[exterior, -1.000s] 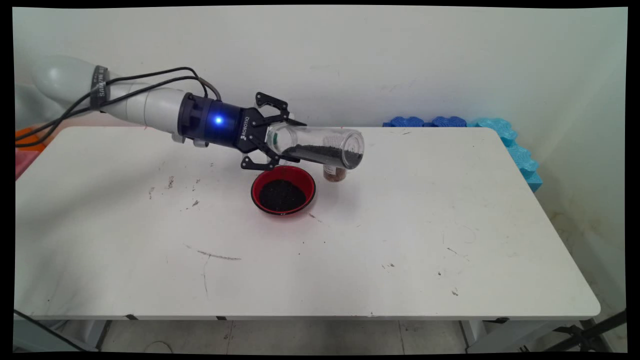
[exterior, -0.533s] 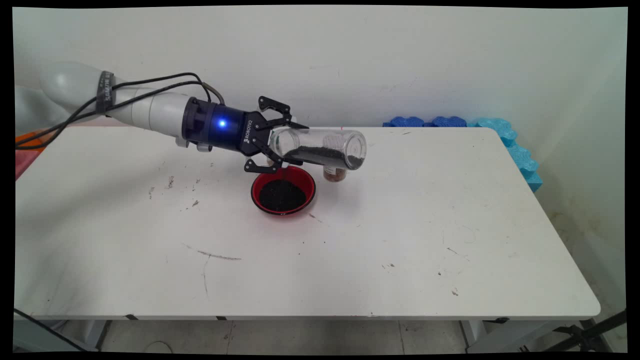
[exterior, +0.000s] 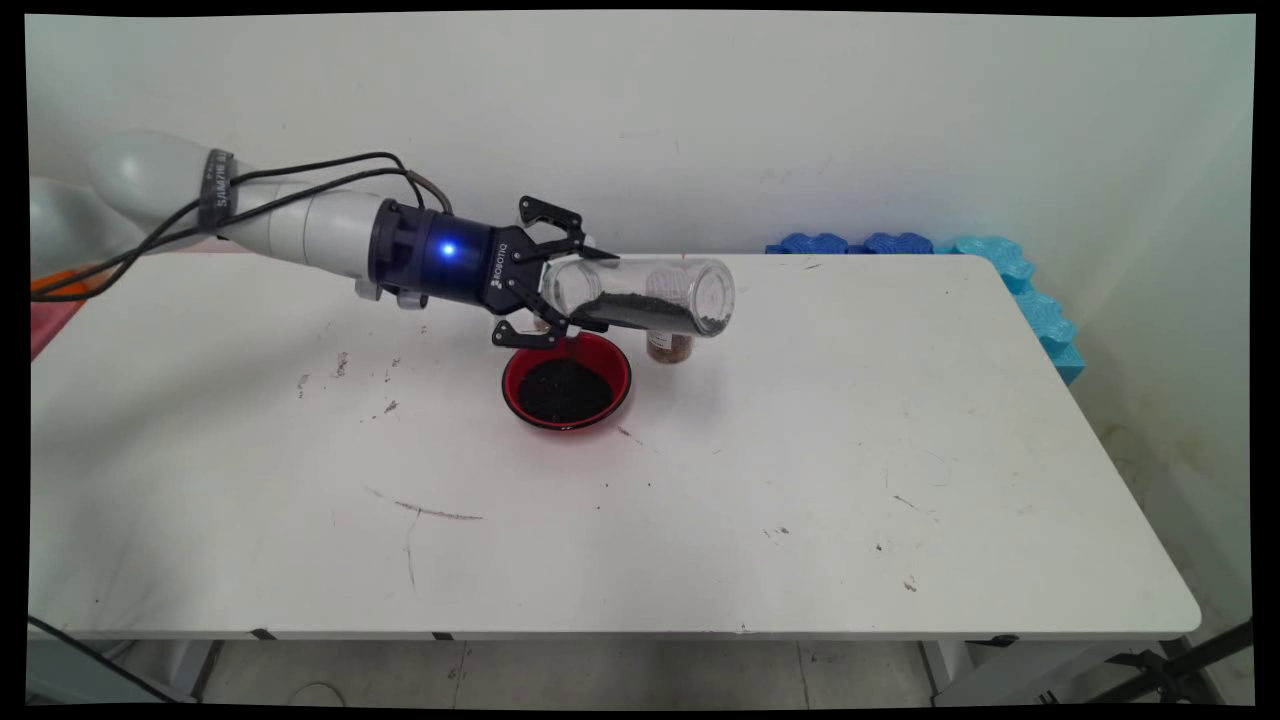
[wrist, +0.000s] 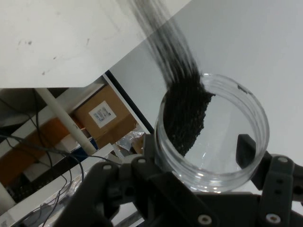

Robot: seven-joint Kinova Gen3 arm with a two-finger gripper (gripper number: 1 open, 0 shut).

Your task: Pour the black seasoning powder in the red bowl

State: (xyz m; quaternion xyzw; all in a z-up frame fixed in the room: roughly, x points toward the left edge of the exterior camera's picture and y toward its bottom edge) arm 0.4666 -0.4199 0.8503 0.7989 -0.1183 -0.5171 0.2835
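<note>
While the jar is held on its side, the following is noted.

Claw: the claw [exterior: 560, 290] is clamped on the clear glass jar [exterior: 640, 295] near its open mouth, one finger [wrist: 246, 151] being seen through the glass in the hand view.

Jar position: it is held almost level above the surface [exterior: 800, 450], toward the far edge and a little left of the middle, with its mouth over the far rim of the red bowl [exterior: 566, 380] and its closed base pointing toward the right edge.

Contents: dark granules [exterior: 650, 310] are spread along the jar's lower side; a heap of the same is seen in the bowl.

Neighbours: a small jar with brownish contents [exterior: 670, 347] is partly hidden behind and below the glass jar, just beside the bowl.

Handling: the jar is judged rigid, smooth, likely slippery and breakable; its weight is thought to shift as the granules slide.

Hold: a grip across the cylindrical wall near the mouth, as is seen now, is judged sound, provided that pressure is kept moderate.
</note>
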